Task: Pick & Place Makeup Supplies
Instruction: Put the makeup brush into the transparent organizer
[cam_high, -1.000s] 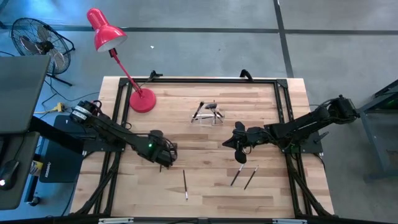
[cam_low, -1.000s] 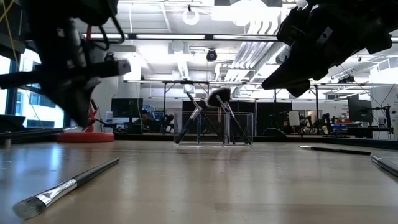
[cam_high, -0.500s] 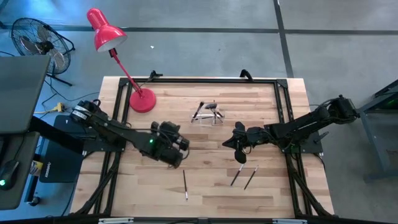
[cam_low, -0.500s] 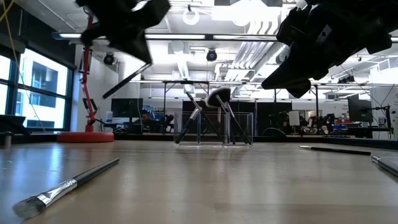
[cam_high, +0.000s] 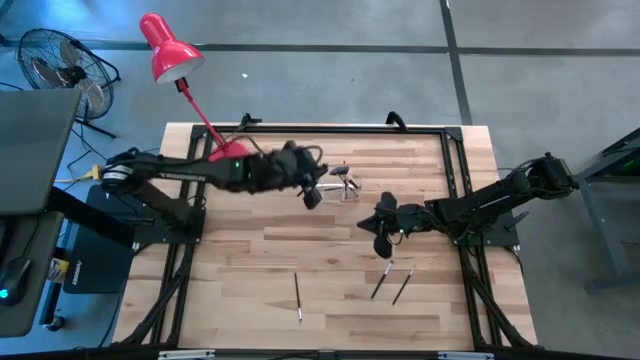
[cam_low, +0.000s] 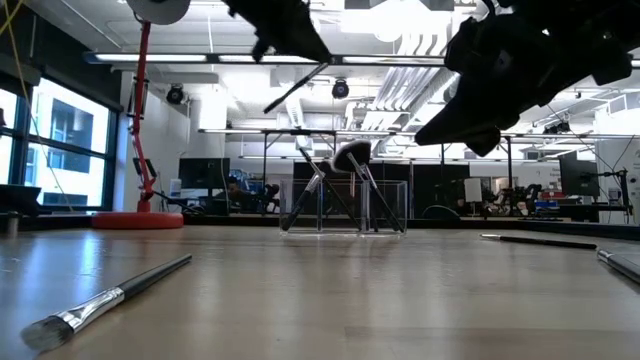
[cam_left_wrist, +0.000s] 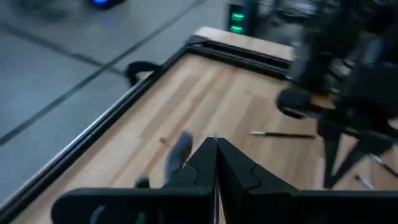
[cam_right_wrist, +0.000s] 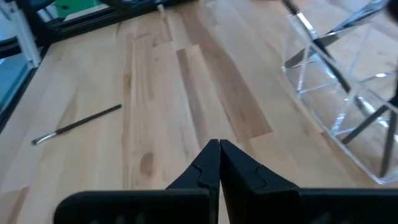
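My left gripper (cam_high: 311, 195) hangs high over the table's far middle, just left of the clear holder (cam_high: 336, 183), and is shut on a thin dark makeup brush (cam_low: 297, 88). Several brushes lean inside the holder (cam_low: 345, 205), one with a fluffy black head. My right gripper (cam_high: 372, 228) hovers shut and empty to the holder's near right. Three more makeup supplies lie flat on the wood: one brush (cam_high: 298, 297) near the front and a pair (cam_high: 390, 284) below my right gripper. My left gripper pinches the thin brush between its two shut fingers near the brush's upper end (cam_low: 322, 68). The rest of the brush slants down and away below the fingers, lifted well clear of the table. The pads hide which end of the brush it is.
A red desk lamp stands on its round base (cam_high: 228, 160) at the far left. A black frame rail (cam_high: 300, 128) runs along the table's edges. Bare wood lies between the holder and the loose brushes near the front edge.
My left gripper has risen from low over the table's near left and swung toward the far edge and the holder, rolling its wrist as it went. The thin brush has gone up with it, lifted clear and slanting.
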